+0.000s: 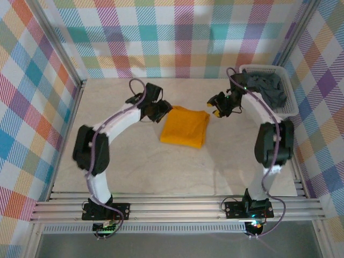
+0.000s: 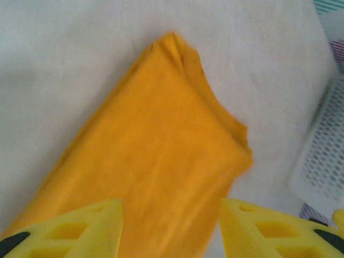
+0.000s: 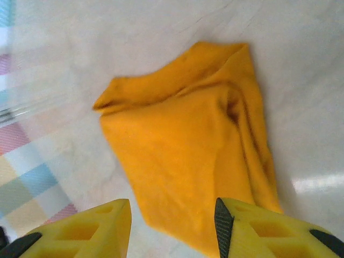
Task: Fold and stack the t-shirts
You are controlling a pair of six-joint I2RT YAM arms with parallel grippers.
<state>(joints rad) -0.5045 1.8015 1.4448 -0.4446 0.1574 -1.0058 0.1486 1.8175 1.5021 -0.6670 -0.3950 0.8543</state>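
Bright orange-yellow cloth t-shirt (image 1: 185,127): lies folded into a compact, roughly rectangular pad at the middle of the pale bench (image 1: 134,166), set slightly askew. The top face is mostly smooth. The left wrist view (image 2: 161,145) shows stacked layers at one corner. The right wrist view (image 3: 188,150) shows a deep crease and loose folds bunched along one side.

Dark slate-grey t-shirts (image 1: 269,86): crumpled heap inside the white slatted plastic basket (image 1: 287,110), far right corner of the bench.

Left claw (image 1: 161,112): at the orange shirt's far-left corner, yellow fingers half open, nothing between them (image 2: 171,226).

Right claw (image 1: 215,105): near the shirt's far-right corner and apart from it, fingers likewise half open, empty (image 3: 173,231).
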